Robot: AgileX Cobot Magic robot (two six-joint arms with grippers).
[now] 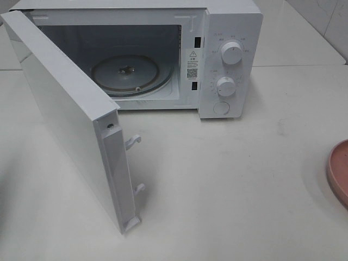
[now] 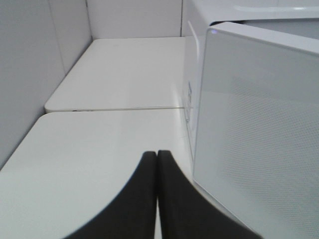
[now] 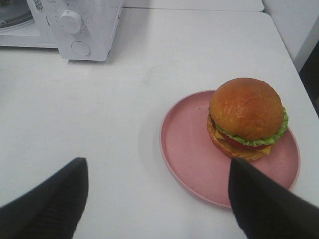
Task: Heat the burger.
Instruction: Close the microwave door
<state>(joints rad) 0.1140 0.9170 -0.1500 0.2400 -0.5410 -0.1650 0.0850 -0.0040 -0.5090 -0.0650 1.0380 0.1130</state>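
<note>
The burger (image 3: 247,117), with a golden-brown bun, green lettuce and a slice of tomato, sits on a pink plate (image 3: 192,149) in the right wrist view. My right gripper (image 3: 157,172) hovers open just short of the plate, with nothing between its black fingers (image 3: 55,199). In the exterior high view only the plate's rim (image 1: 338,171) shows at the right edge; the burger and both grippers are out of that view. My left gripper (image 2: 157,154) is shut on nothing, beside the outer face of the microwave's open door (image 2: 259,149).
The white microwave (image 1: 228,54) stands at the back of the white table (image 1: 228,179), its door (image 1: 65,119) swung wide open to the left. A glass turntable (image 1: 130,73) lies inside the cavity. Two knobs (image 1: 232,53) are on its right panel.
</note>
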